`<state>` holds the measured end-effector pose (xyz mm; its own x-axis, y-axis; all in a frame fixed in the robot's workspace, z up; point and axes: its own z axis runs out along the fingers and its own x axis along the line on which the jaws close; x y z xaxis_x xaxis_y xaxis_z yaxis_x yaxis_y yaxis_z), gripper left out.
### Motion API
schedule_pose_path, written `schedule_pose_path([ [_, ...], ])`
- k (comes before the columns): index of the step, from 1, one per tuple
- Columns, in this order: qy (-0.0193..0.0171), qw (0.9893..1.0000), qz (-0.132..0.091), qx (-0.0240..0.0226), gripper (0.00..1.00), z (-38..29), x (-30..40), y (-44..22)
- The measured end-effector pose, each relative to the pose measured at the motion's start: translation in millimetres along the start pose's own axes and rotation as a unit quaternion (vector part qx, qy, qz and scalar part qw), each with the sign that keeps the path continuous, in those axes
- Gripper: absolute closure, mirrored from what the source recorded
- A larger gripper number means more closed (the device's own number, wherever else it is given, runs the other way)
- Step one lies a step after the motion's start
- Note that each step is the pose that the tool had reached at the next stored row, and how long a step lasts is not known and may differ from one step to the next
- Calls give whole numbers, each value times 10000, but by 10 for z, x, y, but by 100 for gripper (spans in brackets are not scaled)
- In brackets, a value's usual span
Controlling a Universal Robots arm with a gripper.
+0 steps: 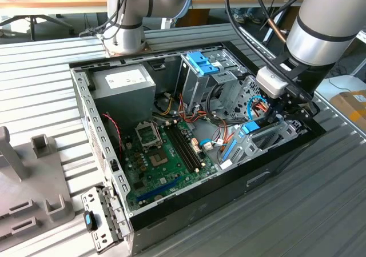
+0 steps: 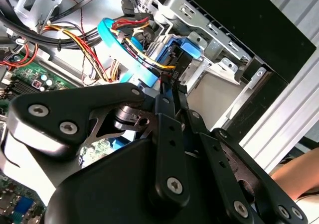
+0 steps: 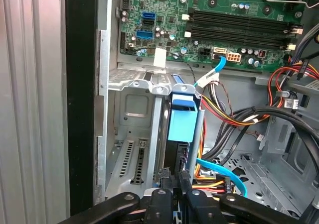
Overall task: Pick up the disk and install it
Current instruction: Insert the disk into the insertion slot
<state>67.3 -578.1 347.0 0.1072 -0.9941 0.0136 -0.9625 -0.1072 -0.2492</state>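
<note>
The disk (image 3: 182, 134) stands on edge in the grey drive bay (image 3: 130, 114) at the case's front corner. Its dark body sits between blue rails, with the blue end tab (image 1: 250, 128) toward the motherboard. My gripper (image 3: 174, 180) is lowered into the case right at the disk's other end, beside the drive cables. In both wrist views its black fingers (image 2: 163, 102) are nearly closed, and their tips meet the disk's end (image 2: 185, 52). Something thin is clamped between them, most likely part of that end.
The open computer case (image 1: 86, 105) lies on a ribbed metal table. Inside are the green motherboard (image 1: 163, 154), the power supply (image 1: 124, 84) and a tall grey cage with a blue latch (image 1: 201, 63). Bundled cables (image 3: 234, 117) crowd the space beside the bay. A loose bracket (image 1: 100, 220) lies outside.
</note>
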Motion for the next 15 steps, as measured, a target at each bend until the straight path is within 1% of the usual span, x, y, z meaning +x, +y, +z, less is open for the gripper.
schedule_pose_path([
  [1, 6, 10000, 23, 0, 83, 1, -1, 1],
  [2, 31, 9999, 118, -2, 83, 3, -2, 3],
  [4, 50, 9998, 190, -3, 83, 4, -3, 4],
  [6, 52, 9998, 200, -3, 83, 4, -3, 4],
  [9, 50, 9998, 202, -3, 83, 8, -38, 3],
  [11, 49, 9998, 204, -3, 83, 24, -64, 4],
  [13, 50, 9998, 210, -3, 83, 36, -74, 6],
  [15, 52, 9998, 214, -3, 83, 43, -72, -24],
])
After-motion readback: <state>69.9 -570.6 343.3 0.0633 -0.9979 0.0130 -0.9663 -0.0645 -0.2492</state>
